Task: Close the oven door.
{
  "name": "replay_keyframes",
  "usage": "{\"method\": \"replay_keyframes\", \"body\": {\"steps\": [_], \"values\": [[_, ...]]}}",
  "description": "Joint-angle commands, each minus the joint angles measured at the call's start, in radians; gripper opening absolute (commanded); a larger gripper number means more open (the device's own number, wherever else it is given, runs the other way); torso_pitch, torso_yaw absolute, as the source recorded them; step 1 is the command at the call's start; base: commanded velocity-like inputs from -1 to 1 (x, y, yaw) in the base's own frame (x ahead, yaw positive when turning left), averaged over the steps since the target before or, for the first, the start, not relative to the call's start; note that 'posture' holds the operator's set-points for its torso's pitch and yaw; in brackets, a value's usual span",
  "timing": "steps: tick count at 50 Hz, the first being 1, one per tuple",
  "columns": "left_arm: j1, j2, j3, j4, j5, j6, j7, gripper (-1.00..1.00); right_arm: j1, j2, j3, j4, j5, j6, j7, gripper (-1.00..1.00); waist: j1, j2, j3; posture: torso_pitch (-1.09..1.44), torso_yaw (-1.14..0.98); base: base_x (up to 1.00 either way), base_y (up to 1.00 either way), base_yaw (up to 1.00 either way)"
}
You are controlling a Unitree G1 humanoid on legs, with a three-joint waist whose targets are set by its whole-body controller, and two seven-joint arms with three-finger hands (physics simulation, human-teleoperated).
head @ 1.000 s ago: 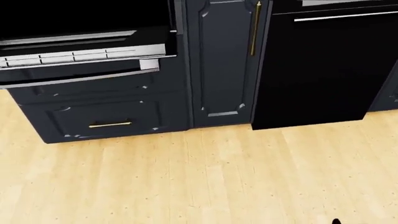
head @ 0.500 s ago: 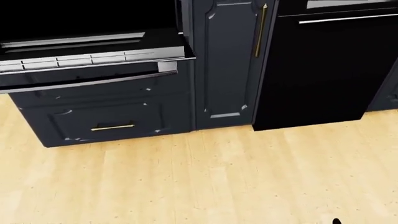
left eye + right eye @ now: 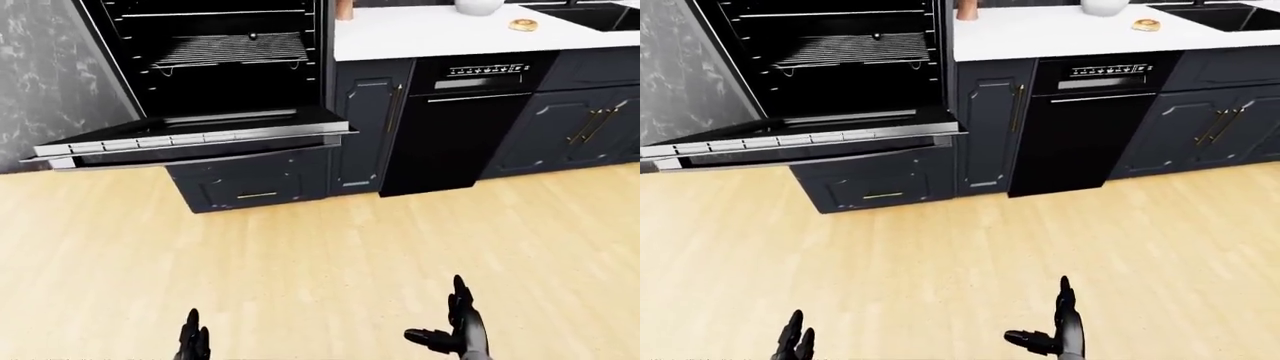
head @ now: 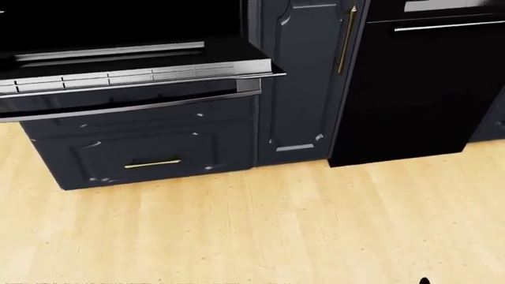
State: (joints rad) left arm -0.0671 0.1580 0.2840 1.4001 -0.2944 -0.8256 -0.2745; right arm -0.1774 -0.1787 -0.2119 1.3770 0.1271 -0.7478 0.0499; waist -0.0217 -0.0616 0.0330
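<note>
The oven door (image 3: 190, 137) hangs open, lying flat and level out from a black oven cavity (image 3: 215, 60) with wire racks, at the upper left of the left-eye view. Its long silver handle (image 4: 126, 110) runs along the near edge in the head view. Both my hands sit low at the bottom edge, far from the door across bare floor. My left hand (image 3: 192, 343) shows only upright fingertips. My right hand (image 3: 450, 330) is open, fingers pointing up, thumb out to the left.
Below the door is a dark navy drawer (image 3: 255, 184) with a brass pull. Right of it stand a narrow cabinet (image 3: 365, 127) and a black dishwasher (image 3: 455, 124). A white counter (image 3: 440, 30) carries a vase and a small pastry. Light wood floor (image 3: 320, 255) lies between.
The whole head view has shifted right and slightly down: the camera has moved left and nearer the cabinets. The oven door stays open as before.
</note>
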Motion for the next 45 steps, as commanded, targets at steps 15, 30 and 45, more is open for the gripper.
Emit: {"method": "replay_keyframes", "body": {"steps": [15,30,45], "values": [[-0.008,0.024,0.01,-0.023,-0.009,-0.032,-0.001,1.0,-0.017,-0.002,0.003,-0.023,-0.002,-0.03,0.003,1.0,0.024,0.116,-0.01,0.0,0.0,0.0,0.31,0.0],[-0.01,0.024,0.01,-0.023,-0.01,-0.031,-0.001,1.0,-0.018,-0.001,0.004,-0.023,-0.003,-0.028,0.004,1.0,0.003,-0.004,-0.014,0.0,0.0,0.0,0.32,0.0],[-0.009,0.023,0.009,-0.023,-0.012,-0.032,0.0,1.0,-0.018,-0.001,0.004,-0.024,-0.003,-0.029,0.004,1.0,0.026,0.116,-0.016,0.0,0.0,0.0,0.31,0.0]]}}
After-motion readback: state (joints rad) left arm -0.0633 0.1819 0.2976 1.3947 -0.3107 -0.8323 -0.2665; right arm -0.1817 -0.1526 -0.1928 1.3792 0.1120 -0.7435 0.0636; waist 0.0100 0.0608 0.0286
